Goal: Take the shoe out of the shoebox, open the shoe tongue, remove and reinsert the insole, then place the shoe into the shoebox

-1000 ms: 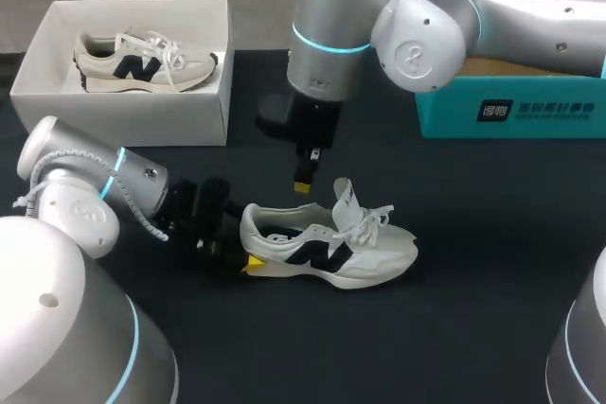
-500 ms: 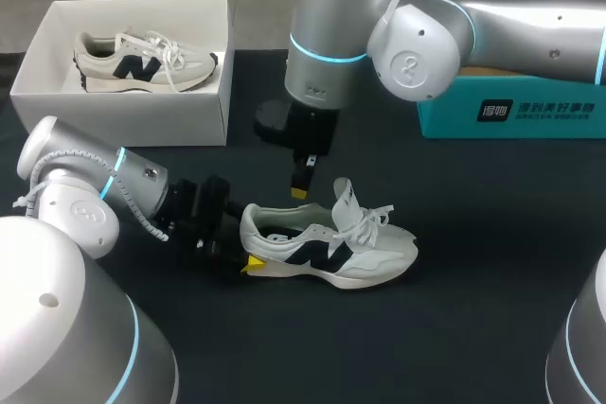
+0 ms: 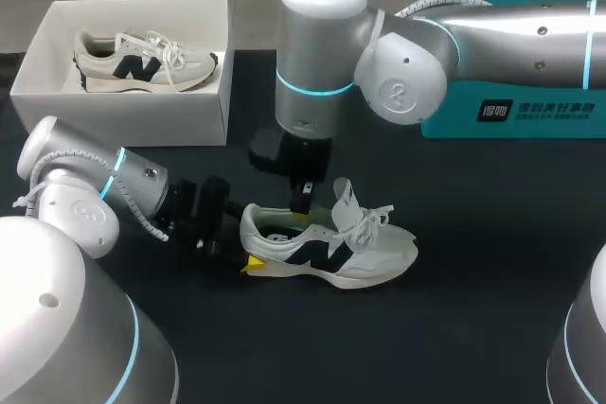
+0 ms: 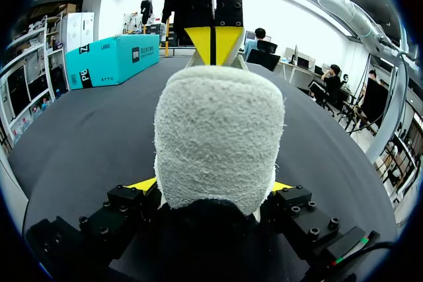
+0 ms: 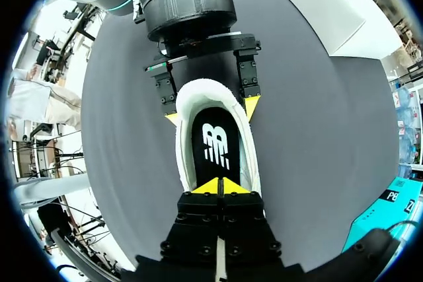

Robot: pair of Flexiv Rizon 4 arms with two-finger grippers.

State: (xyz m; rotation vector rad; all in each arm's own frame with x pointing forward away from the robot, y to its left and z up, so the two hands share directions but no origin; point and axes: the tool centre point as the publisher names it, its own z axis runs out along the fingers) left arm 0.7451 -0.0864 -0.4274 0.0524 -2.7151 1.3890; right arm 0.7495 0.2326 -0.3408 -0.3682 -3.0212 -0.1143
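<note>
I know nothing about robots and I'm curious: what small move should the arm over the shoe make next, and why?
Probably lower the right jaws into the shoe, onto the insole: they hang shut right over it, the tongue is up, and the left jaws clamp the heel.

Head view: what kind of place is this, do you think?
Probably a robot test bench: the left gripper clamps a shoe on a black table, the right gripper over its opening, a shoebox nearby.
</note>
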